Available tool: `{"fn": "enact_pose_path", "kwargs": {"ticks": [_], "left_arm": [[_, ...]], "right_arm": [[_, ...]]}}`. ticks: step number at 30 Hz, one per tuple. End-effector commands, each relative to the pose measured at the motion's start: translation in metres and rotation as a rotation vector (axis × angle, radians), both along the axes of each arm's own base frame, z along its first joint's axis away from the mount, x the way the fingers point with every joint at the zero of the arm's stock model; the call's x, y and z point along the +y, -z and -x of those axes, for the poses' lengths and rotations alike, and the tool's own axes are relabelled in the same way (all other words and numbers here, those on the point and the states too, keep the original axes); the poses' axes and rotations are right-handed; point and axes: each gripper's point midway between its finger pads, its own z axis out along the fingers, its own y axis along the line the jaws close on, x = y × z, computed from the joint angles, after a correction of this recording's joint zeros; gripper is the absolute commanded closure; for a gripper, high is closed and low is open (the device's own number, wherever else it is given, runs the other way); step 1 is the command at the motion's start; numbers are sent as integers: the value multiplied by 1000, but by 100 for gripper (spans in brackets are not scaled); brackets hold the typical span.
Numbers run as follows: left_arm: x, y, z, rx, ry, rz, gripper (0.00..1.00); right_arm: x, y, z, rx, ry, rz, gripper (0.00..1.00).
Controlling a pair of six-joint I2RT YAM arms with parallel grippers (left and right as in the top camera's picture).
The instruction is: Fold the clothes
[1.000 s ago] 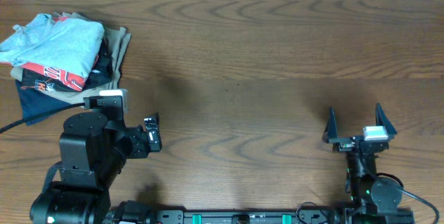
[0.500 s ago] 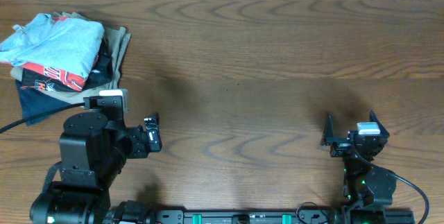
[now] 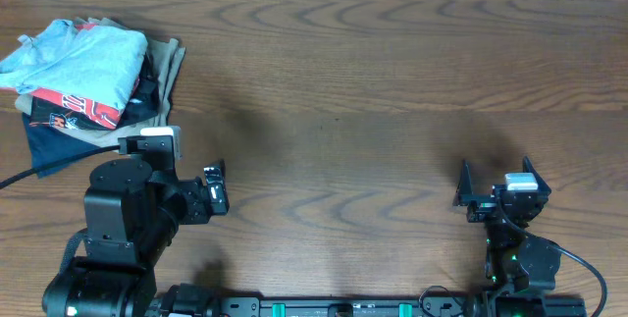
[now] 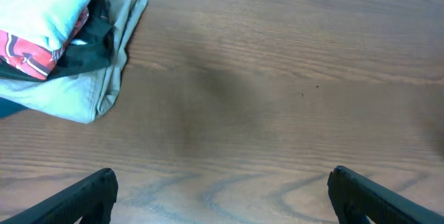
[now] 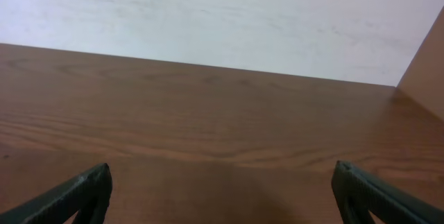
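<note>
The pale blue-grey T-shirt (image 3: 83, 57) lies folded on top of a pile of clothes at the table's far left corner. It also shows at the top left of the left wrist view (image 4: 45, 2). My left gripper (image 3: 214, 187) is open and empty, near the front left and well short of the pile; its fingers (image 4: 222, 179) hang over bare wood. My right gripper (image 3: 497, 178) is open and empty at the front right, far from the pile, with its fingers (image 5: 222, 175) over bare wood.
Under the T-shirt lie a red shirt with white lettering (image 3: 74, 109), a navy garment (image 3: 49, 140) and a khaki one (image 3: 169, 72). A black cable (image 3: 39, 168) runs from the left arm past the pile. The wooden table (image 3: 373, 81) ends at a pale wall (image 5: 208, 16).
My right gripper has drawn back slightly toward the front edge and tilted. The left arm and the pile have not moved.
</note>
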Motion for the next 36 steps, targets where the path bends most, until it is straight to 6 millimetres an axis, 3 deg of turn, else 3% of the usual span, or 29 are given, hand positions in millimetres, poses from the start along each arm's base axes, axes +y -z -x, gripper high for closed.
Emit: {"fn": "enact_pose_path", "kwargs": {"ticks": [1, 18, 25, 31, 36], "left_arm": [[2, 1, -1, 0, -10, -9, 2], [3, 0, 0, -3, -13, -11, 2], [31, 4, 24, -23, -135, -28, 2], [40, 36, 46, -59, -179, -35, 2], [41, 70, 43, -143, -183, -29, 2]], "right_arm": [[-1, 0, 0, -2, 4, 3, 1], [-1, 0, 0, -2, 4, 3, 1], [-1, 0, 0, -2, 4, 3, 1], [-1, 0, 0, -2, 4, 3, 1], [-1, 0, 0, -2, 4, 3, 1]]}}
